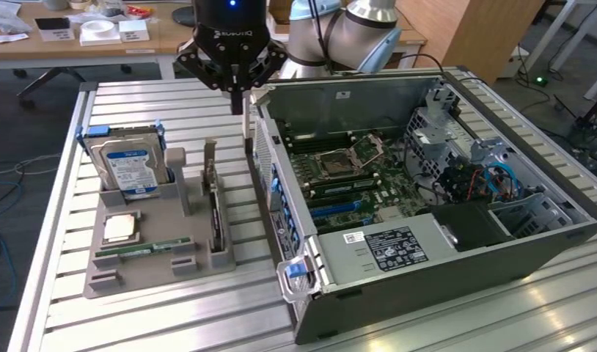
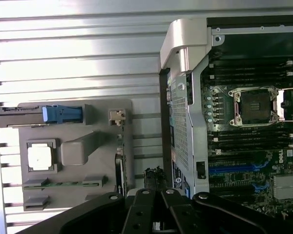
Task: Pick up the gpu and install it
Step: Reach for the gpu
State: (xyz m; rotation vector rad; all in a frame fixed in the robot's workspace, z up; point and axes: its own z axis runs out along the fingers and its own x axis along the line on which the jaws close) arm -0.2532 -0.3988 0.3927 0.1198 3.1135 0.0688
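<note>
Aluminium slats form the table (image 1: 103, 323). Toward its left edge a grey tray (image 1: 142, 275) lies just beside an open case (image 1: 397, 253) with its motherboard (image 1: 348, 176) exposed. The case takes up the side toward the exterior view's right.

On the tray, a memory stick (image 1: 142, 250) lies nearest the front. A CPU (image 1: 120, 228) sits behind it, and a hard drive (image 1: 130, 167) stands upright at the tray's far end. The gpu (image 1: 215, 216) stands on edge in a slot along the tray's side nearest the case, untouched.

Farther back, the claw (image 1: 237, 103) hangs above the gap between tray and case, close to the case's far corner. It is clenched, fingertips together, with nothing visibly held between them.
</note>
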